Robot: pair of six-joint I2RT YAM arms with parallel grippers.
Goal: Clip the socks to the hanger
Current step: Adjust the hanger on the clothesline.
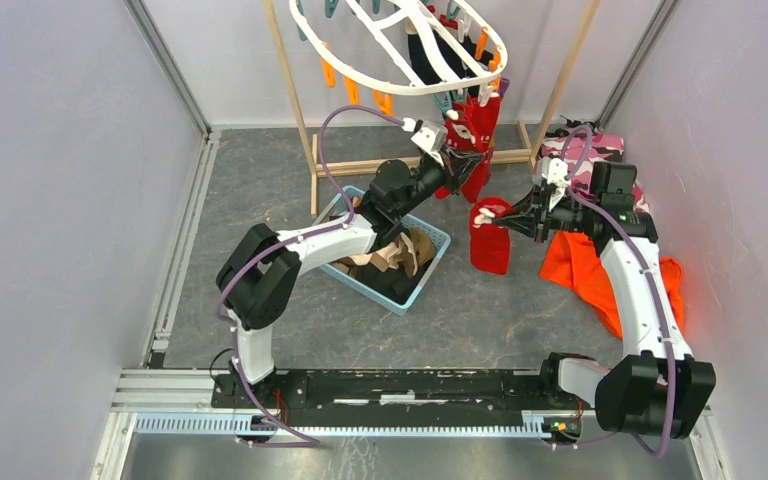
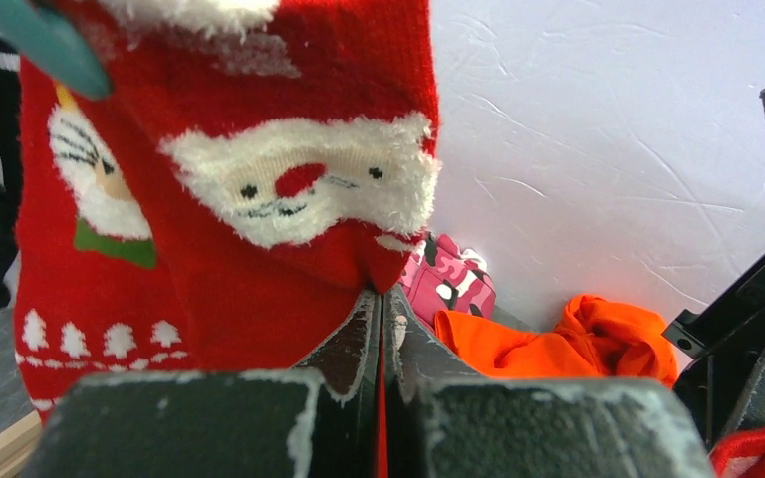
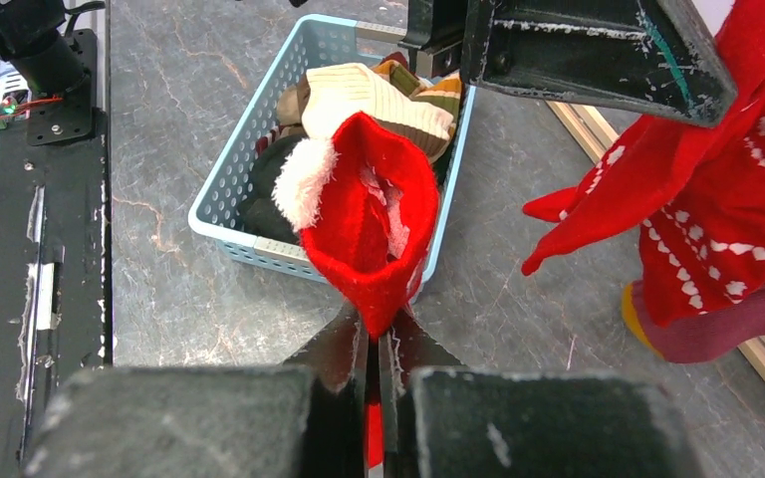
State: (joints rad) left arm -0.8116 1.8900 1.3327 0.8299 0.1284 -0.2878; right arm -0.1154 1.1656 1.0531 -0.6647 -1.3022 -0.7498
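Note:
The white oval hanger [image 1: 400,45] hangs at the top, with teal and orange clips. A red Santa sock [image 1: 472,125] hangs from one of its clips; in the left wrist view it [image 2: 259,179] fills the frame under a teal clip [image 2: 40,45]. My left gripper [image 1: 452,152] is shut on this sock's lower edge [image 2: 379,274]. My right gripper [image 1: 516,218] is shut on a second red sock [image 1: 488,235], held above the floor; it also shows in the right wrist view [image 3: 374,224]. More socks [image 1: 395,262] lie in the basket.
A light blue basket [image 1: 430,270] stands on the grey floor between the arms. A wooden pole rack [image 1: 305,130] carries the hanger. An orange cloth [image 1: 585,265] and a pink camouflage garment [image 1: 590,160] lie at the right. Dark socks [image 1: 425,55] hang on the hanger.

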